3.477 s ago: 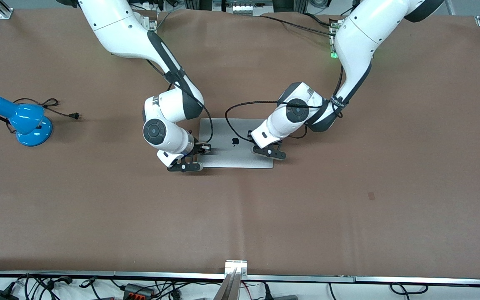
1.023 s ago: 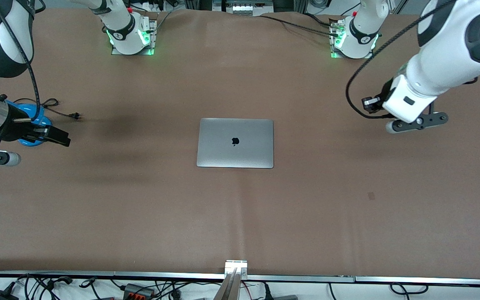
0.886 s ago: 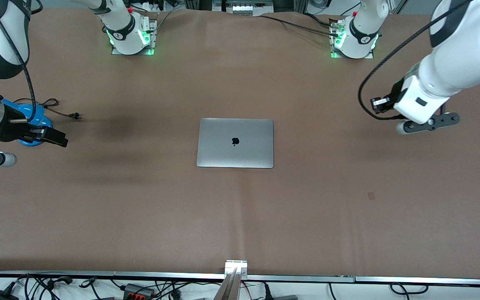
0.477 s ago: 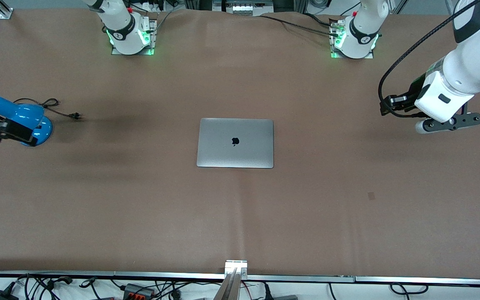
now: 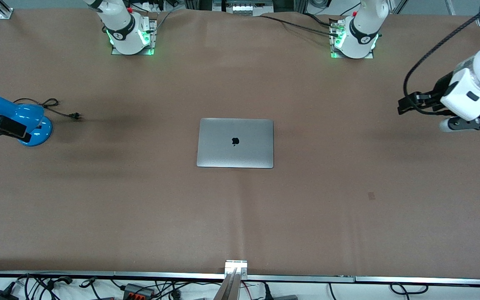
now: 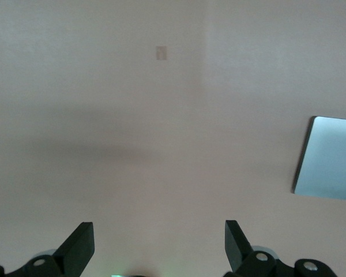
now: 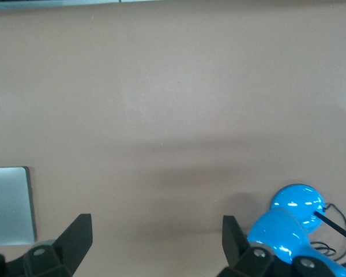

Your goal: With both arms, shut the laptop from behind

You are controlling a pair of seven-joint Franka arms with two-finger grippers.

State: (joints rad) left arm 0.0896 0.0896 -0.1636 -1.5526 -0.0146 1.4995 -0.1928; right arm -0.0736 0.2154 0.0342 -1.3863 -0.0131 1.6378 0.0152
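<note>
Left end effector (image 6: 155,245) is up in the air over the desk (image 5: 348,208) at the left arm's end, fingers (image 6: 78,248) spread wide apart, nothing between them. Right end effector (image 7: 155,242) is the same deal – fingers (image 7: 75,239) well apart, empty, hanging over the right arm's end of the desk just above the blue lamp (image 5: 25,121). The laptop (image 5: 235,143) sits shut and flat in the middle of the desk – lid logo up, well apart from both end effectors.
</note>
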